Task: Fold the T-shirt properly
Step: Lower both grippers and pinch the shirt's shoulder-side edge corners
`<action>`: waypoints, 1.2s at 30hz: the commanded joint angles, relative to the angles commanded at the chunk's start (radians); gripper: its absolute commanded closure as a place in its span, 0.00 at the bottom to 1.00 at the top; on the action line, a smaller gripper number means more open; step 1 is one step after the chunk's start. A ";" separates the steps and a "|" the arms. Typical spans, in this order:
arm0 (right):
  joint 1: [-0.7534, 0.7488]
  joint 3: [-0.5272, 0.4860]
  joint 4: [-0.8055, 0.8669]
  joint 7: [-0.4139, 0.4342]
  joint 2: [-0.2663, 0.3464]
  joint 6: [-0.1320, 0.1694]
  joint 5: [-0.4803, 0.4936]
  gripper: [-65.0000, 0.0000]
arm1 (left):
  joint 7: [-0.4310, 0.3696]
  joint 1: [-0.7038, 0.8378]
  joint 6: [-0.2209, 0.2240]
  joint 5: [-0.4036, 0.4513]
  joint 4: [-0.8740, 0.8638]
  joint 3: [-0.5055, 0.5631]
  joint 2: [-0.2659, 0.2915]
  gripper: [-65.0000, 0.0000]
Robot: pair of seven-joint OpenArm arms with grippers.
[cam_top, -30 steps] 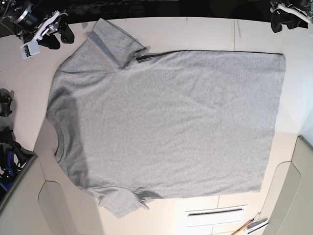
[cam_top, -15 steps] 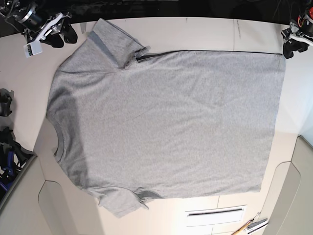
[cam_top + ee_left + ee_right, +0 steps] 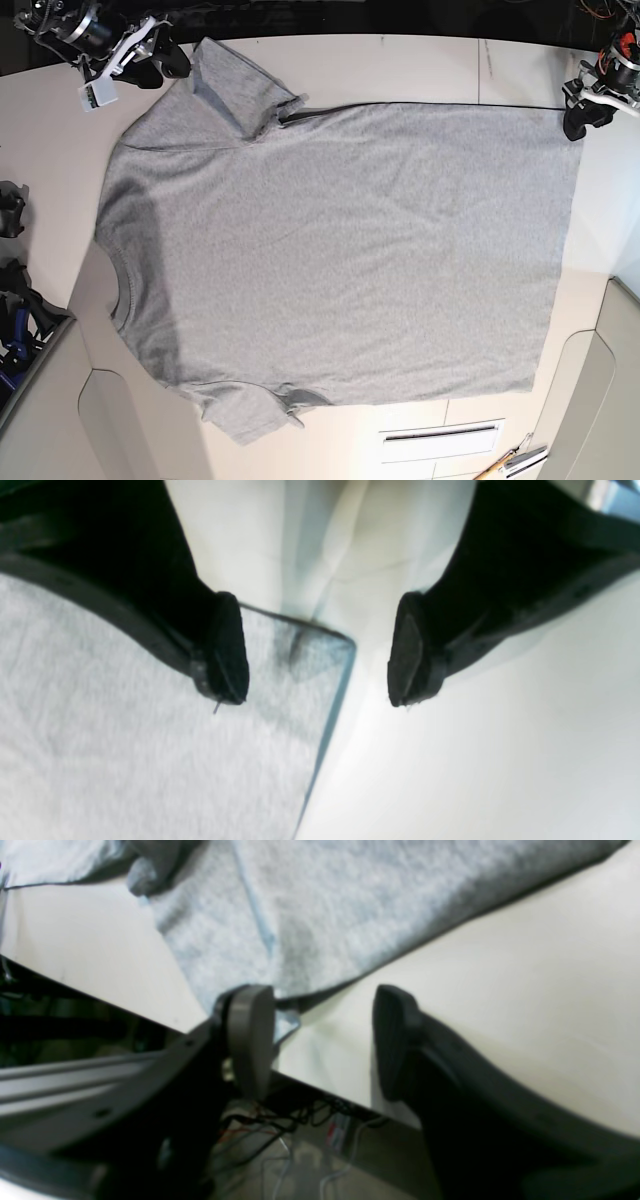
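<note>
The T-shirt [image 3: 340, 250] lies spread flat on the pale table [image 3: 400, 65], plain grey side up, neck to the left and hem to the right. My left gripper [image 3: 577, 120] is open at the hem's far right corner. In the left wrist view the gripper [image 3: 317, 680] straddles that corner of the T-shirt [image 3: 125, 760], one finger [image 3: 227, 650] over cloth, the other over bare table. My right gripper [image 3: 168, 62] is open beside the far sleeve. In the right wrist view the gripper [image 3: 320, 1040] stands at the sleeve edge of the T-shirt [image 3: 325, 905], nothing clamped.
Black clamps [image 3: 10, 210] and a blue object [image 3: 15, 335] sit at the left edge. A white slotted plate [image 3: 440, 438] and hand tools [image 3: 510, 462] lie at the front right. Cables [image 3: 300, 1120] hang behind the table's back edge.
My left gripper has come down and inward to the hem corner. My right gripper has moved right to the far sleeve. The shirt has not shifted.
</note>
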 joint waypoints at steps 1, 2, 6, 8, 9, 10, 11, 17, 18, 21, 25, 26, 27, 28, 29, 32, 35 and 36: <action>0.006 0.000 0.000 0.000 -0.013 0.000 0.000 0.51 | -0.002 0.000 0.000 0.000 0.000 0.003 0.000 0.27; 0.009 0.000 0.000 0.000 -0.026 0.000 0.000 0.51 | -0.008 0.000 0.000 0.001 0.000 0.010 0.000 0.27; 0.030 0.000 0.000 0.000 -0.069 0.000 -0.011 0.51 | -0.018 -0.003 0.000 0.013 0.000 0.044 0.000 0.27; 0.030 0.000 0.000 0.000 -0.080 0.000 -0.011 0.51 | -0.019 -0.014 0.000 0.033 0.000 0.061 0.000 0.27; 0.030 0.000 0.000 0.000 -0.087 0.000 -0.011 0.51 | -0.022 -0.018 0.001 0.043 0.000 0.066 0.000 0.27; 0.030 0.000 0.000 0.000 -0.095 0.000 -0.012 0.51 | -0.021 -0.026 0.000 0.044 -0.001 0.067 0.001 0.27; 0.030 0.000 0.000 0.000 -0.102 0.000 -0.011 0.51 | -0.021 -0.029 0.001 0.045 -0.001 0.067 0.000 0.27; 0.035 0.000 -0.001 0.001 -0.132 0.008 -0.011 0.51 | -0.020 -0.030 0.001 0.046 -0.001 0.067 0.000 0.27; 0.040 0.000 -0.002 0.000 -0.132 0.008 -0.011 0.51 | -0.020 -0.030 0.000 0.050 -0.001 0.067 0.001 0.27; 0.051 0.000 -0.010 0.003 -0.133 0.007 -0.012 0.51 | -0.017 -0.030 0.000 0.073 -0.001 0.067 0.001 0.27; 0.067 0.000 -0.044 0.003 -0.134 0.008 -0.011 0.51 | 0.008 -0.030 -0.018 0.072 -0.001 0.067 0.000 0.27; 0.069 0.000 -0.048 0.003 -0.134 0.008 -0.010 0.51 | 0.018 -0.030 -0.040 0.072 -0.001 0.067 0.000 0.27; 0.069 0.000 -0.048 0.003 -0.134 0.008 -0.011 0.51 | 0.028 -0.029 -0.050 0.071 -0.001 0.067 0.000 0.28; 0.069 0.000 -0.048 0.003 -0.134 0.008 -0.010 0.51 | 0.033 -0.027 -0.053 0.071 -0.001 0.067 0.001 0.32; 0.069 0.000 -0.048 0.003 -0.134 0.008 -0.011 0.51 | 0.039 -0.027 -0.053 0.071 -0.001 0.067 0.000 0.38; 0.069 0.000 -0.048 0.003 -0.134 0.008 -0.011 0.51 | 0.055 -0.027 -0.058 0.071 -0.001 0.067 0.000 0.70; 0.069 0.000 -0.048 0.003 -0.134 0.008 -0.011 0.58 | 0.054 -0.028 -0.083 0.071 -0.001 0.067 0.000 0.94; 0.069 0.000 -0.048 0.003 -0.134 0.008 -0.011 0.67 | 0.054 -0.028 -0.082 0.071 -0.001 0.067 0.000 0.99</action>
